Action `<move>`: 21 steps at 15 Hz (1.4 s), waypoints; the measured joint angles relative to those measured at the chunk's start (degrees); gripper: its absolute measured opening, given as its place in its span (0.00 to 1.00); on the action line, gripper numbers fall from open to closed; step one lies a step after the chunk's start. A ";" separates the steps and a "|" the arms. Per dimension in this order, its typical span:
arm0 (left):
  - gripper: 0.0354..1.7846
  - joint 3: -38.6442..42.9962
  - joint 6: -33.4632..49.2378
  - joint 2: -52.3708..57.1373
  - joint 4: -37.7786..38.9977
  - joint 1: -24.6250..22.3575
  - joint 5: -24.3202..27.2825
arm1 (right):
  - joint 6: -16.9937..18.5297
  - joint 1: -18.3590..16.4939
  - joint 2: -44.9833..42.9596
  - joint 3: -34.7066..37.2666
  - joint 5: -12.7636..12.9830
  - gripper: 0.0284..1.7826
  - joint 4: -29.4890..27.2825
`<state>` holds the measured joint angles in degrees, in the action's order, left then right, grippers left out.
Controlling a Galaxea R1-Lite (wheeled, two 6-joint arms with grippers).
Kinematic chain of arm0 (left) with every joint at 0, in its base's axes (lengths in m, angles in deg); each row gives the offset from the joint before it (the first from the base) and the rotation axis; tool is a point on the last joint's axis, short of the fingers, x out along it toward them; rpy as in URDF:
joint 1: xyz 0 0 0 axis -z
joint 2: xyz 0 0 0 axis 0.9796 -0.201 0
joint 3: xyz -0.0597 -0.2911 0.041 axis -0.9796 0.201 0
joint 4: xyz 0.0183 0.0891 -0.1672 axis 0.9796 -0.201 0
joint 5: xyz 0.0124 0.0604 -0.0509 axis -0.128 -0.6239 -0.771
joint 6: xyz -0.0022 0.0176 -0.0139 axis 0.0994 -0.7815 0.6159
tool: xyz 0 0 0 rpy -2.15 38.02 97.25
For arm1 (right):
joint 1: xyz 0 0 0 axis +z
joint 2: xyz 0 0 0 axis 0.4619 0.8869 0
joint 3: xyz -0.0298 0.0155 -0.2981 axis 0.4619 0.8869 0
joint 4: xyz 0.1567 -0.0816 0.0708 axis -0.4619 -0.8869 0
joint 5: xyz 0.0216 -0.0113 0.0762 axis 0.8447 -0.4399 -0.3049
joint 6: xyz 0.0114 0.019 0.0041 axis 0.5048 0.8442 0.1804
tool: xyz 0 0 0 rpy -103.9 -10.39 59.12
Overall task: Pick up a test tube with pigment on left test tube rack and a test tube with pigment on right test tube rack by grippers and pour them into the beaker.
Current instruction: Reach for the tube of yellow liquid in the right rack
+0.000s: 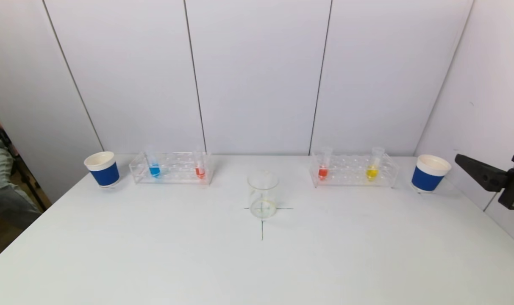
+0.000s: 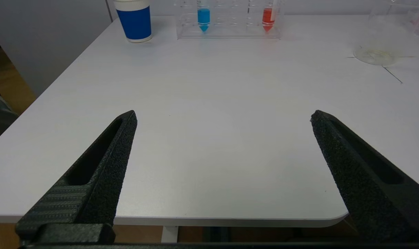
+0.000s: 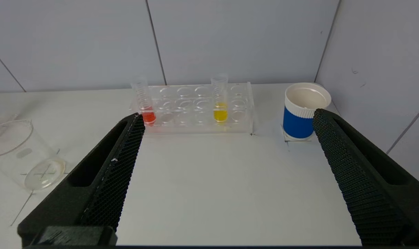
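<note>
White tabletop (image 1: 155, 254) against grey wall panels. You've got the clear glass beaker (image 1: 262, 195) dead centre on a pen cross. Left clear acrylic rack (image 1: 172, 168) at 10 o'clock from it holds a blue-pigment tube (image 1: 154, 166) and a red-pigment tube (image 1: 200, 167). Right clear acrylic rack (image 1: 354, 170) at 2 o'clock holds a red tube (image 1: 323, 168) and a yellow tube (image 1: 372, 168). Blue-and-white paper cups (image 1: 102, 169) (image 1: 428, 173) flank both racks. Right gripper (image 3: 226, 119) hangs off the table's right edge, jaws spread, empty. Left gripper (image 2: 223, 117) over the near edge, jaws spread, empty.
</note>
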<state>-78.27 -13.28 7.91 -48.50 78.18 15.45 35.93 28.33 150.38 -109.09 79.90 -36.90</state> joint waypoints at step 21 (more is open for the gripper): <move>0.99 0.00 0.00 0.00 0.00 -0.02 -0.02 | -0.02 0.48 59.37 -8.16 0.59 0.99 50.27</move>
<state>-78.27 -13.28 7.91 -48.50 78.16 15.43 35.90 28.80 209.74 -117.25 80.49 13.38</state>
